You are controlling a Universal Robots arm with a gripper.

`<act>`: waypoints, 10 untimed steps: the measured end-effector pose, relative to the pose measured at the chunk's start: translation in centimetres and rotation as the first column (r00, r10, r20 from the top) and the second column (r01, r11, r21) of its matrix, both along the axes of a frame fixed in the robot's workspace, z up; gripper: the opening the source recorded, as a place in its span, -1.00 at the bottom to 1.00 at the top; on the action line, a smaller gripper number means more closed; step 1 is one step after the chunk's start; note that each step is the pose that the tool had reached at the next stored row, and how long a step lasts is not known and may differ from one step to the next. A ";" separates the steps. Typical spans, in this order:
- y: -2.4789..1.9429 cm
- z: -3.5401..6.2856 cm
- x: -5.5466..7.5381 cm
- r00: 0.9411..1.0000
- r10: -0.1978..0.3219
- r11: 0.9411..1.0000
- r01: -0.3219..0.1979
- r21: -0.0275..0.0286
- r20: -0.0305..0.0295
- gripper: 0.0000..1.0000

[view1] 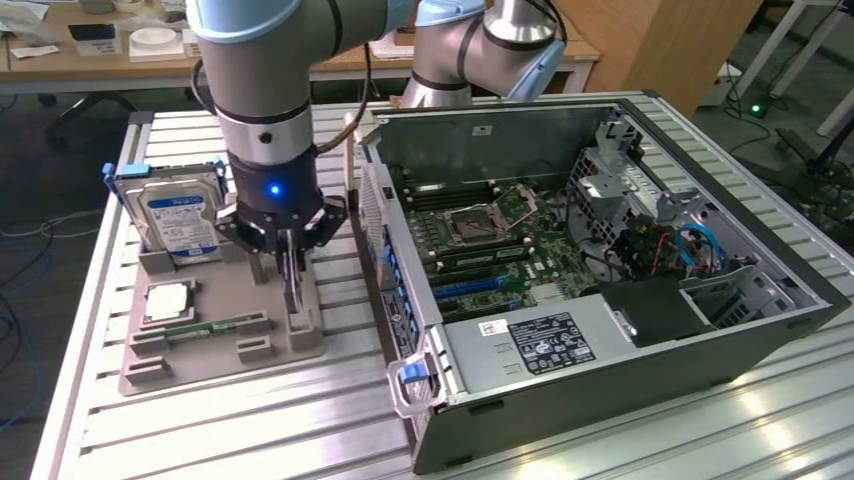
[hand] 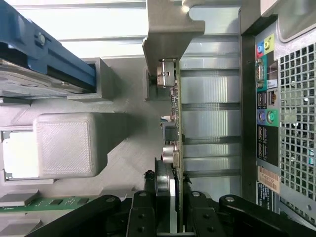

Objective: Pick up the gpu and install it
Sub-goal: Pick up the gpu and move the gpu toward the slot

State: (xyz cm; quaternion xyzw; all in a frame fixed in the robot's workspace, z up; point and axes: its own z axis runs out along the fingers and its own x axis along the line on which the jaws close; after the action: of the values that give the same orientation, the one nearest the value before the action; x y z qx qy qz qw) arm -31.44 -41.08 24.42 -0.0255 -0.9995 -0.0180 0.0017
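The gpu stands on edge in a slot of the grey parts holder, at the side nearest the computer case. My gripper points straight down over it and is partly open around the card's upper edge. In the wrist view the gpu shows edge-on, with its metal bracket at the far end. The black fingers sit on either side of its near end. The open computer case lies on its side at the exterior view's right, with the motherboard exposed.
The holder also carries a silver hard drive in a blue frame, a square processor chip and a green memory stick. The case's rear panel with ports is close beside the card. A second arm stands behind the case.
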 end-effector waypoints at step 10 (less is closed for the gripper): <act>-0.02 1.58 0.0 1.000 0.000 1.000 0.000 0.013 0.000 -0.44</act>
State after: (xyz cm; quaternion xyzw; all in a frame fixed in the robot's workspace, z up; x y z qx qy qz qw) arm -31.44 -41.10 26.00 -0.0255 -0.9994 -0.0247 0.0019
